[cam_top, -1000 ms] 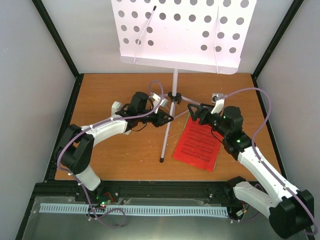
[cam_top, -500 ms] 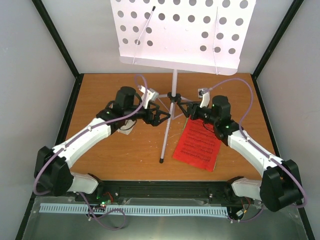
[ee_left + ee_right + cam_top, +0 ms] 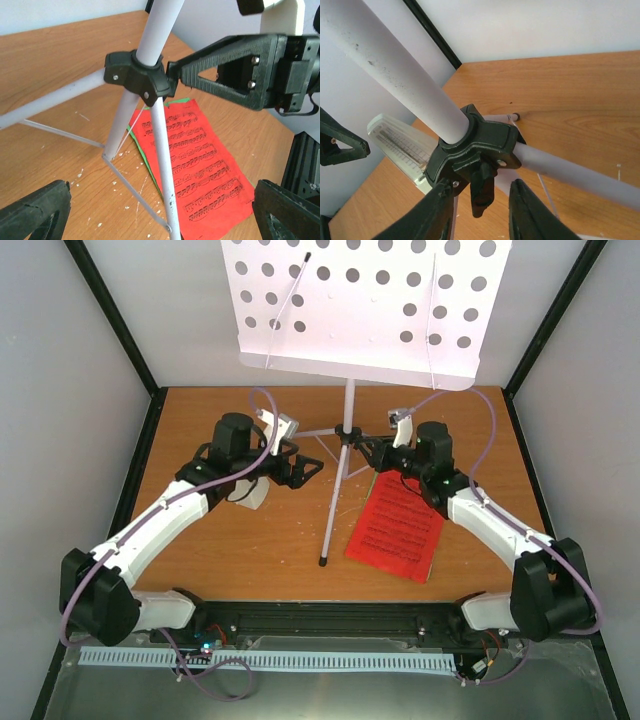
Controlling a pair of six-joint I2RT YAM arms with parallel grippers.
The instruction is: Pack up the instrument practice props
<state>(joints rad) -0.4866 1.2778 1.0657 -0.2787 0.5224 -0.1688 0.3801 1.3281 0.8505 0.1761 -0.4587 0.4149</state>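
right wrist view: the black knob (image 3: 482, 197) on the music stand (image 3: 365, 315), standing mid-table by the red pages (image 3: 397, 530), is seen between the open fingers of the right gripper (image 3: 480, 184) and should be pinched softly, while the left gripper (image 3: 160, 200) is held open and empty.

Wooden tabletop (image 3: 240, 540), pale grey walls (image 3: 60, 390), black corner posts (image 3: 110, 315)

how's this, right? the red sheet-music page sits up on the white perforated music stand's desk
Wrong: the red sheet-music page lies flat on the wooden table, below the white perforated music stand's desk, as the top external view shows.
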